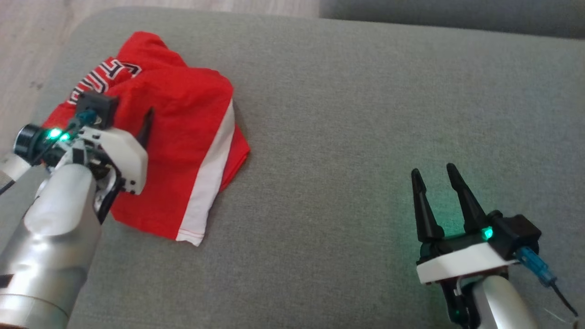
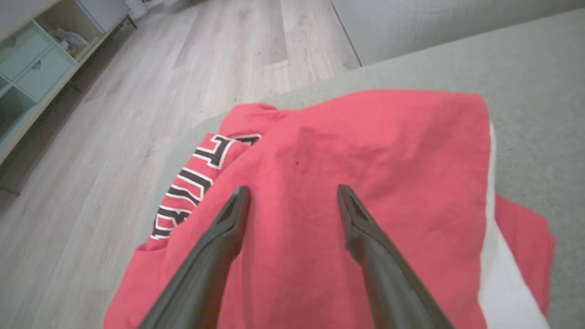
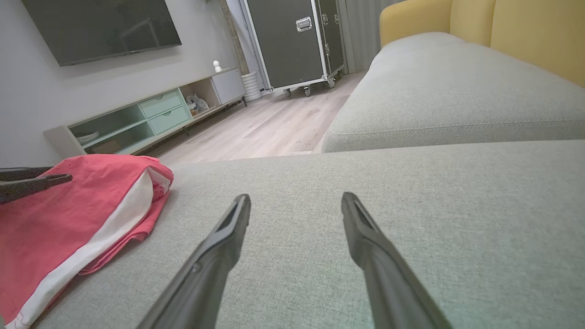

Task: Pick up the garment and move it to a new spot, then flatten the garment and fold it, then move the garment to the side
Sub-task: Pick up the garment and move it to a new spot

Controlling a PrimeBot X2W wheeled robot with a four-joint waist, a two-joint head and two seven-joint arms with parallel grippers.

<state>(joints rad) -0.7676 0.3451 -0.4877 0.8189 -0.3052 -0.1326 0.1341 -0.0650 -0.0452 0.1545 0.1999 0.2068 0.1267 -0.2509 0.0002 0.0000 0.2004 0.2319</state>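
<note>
Left gripper (image 2: 292, 194) was spread apart and empty, poised over the crumpled red garment (image 2: 379, 151). Right gripper (image 1: 433, 172) was also spread and empty, well apart over the grey cushion (image 1: 365, 91). The garment lay near the cushion's left edge.

- You're looking at a grey fabric sofa seat (image 1: 365, 114); a second grey cushion (image 3: 434, 91) lies just beyond it, with a seam gap between them.
- A yellow backrest (image 3: 502, 36) rises behind that far cushion.
- Pale wood-plank floor (image 2: 137, 91) runs past the seat's edge.
- Your right wrist view gives a white wall (image 3: 36, 100) with a dark flat screen (image 3: 105, 27) mounted on it.
- Below it, a low cabinet (image 3: 151, 114): mint drawers, open shelves.
- A black wheeled flight case (image 3: 297, 41) stands at the far end.
</note>
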